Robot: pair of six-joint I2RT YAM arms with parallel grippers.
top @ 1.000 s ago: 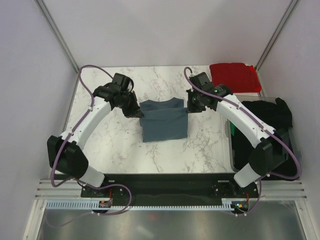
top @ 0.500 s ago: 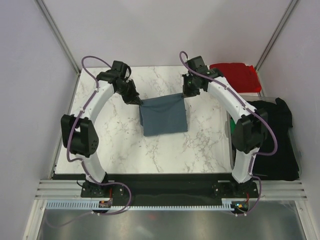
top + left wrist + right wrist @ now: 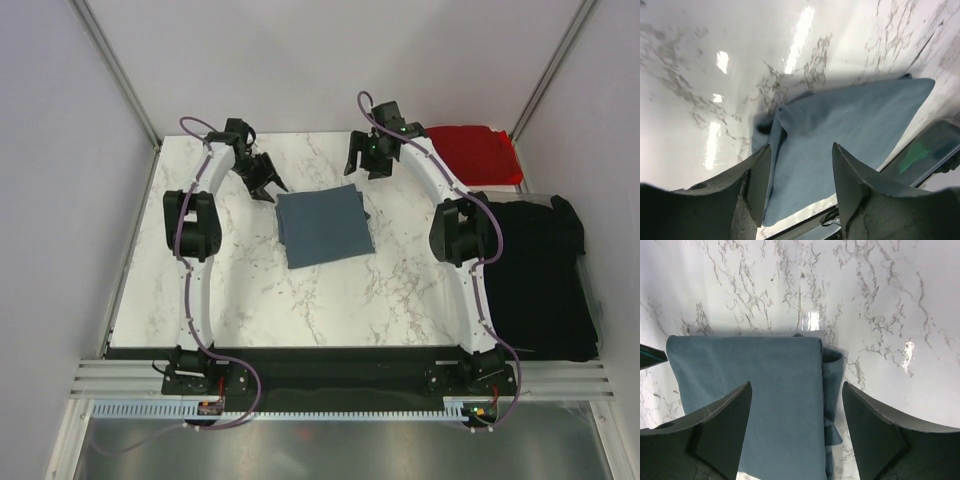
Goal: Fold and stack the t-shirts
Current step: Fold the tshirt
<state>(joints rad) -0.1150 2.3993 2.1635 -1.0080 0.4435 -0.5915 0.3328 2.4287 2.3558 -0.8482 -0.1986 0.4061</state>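
Observation:
A slate blue-grey t-shirt (image 3: 325, 227) lies folded into a flat rectangle in the middle of the marble table (image 3: 250, 290). My left gripper (image 3: 270, 188) hovers open just off the shirt's far-left corner, holding nothing. My right gripper (image 3: 357, 165) hovers open above its far-right corner, also holding nothing. In the left wrist view the shirt (image 3: 850, 120) lies below and beyond the left gripper (image 3: 802, 167), with a small fold at its edge. In the right wrist view the shirt (image 3: 760, 385) lies flat under the right gripper (image 3: 797, 412). A bright red t-shirt (image 3: 470, 152) lies folded at the back right.
A heap of black t-shirts (image 3: 535, 270) fills a bin at the table's right edge. Grey walls enclose the table on the left, the back and the right. Both arms are stretched far out towards the back.
Both grippers have opened and let go of the blue-grey shirt's far edge, which has dropped flat onto the folded shirt. Both arms have reached further back.

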